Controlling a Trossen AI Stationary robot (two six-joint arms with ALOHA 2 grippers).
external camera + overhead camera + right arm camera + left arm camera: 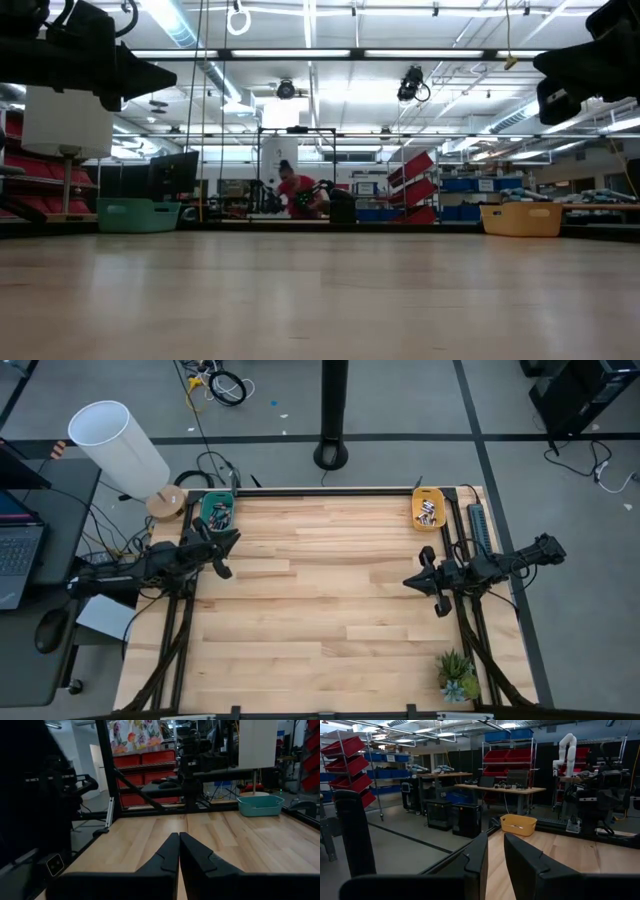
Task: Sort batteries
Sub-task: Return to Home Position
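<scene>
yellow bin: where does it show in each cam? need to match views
High: yellow bin at the table's top-right corner in the picture.
Low: yellow bin far right, at the tabletop's far edge.
Left wrist: yellow bin straight ahead, on the table's corner.
Right wrist: not in it.
Shared landmark: the wooden table, in all four.

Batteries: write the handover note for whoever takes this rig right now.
Left gripper: slightly open, empty, raised over the table's left side near the teal tray.
Right gripper: shut, empty, raised over the right side.
Batteries: some in the teal tray at the far left corner, the others in the yellow tray at the far right corner.
Done: no battery shows loose on the table.
Left: nothing visible to sort; probably just park both arms.
</scene>
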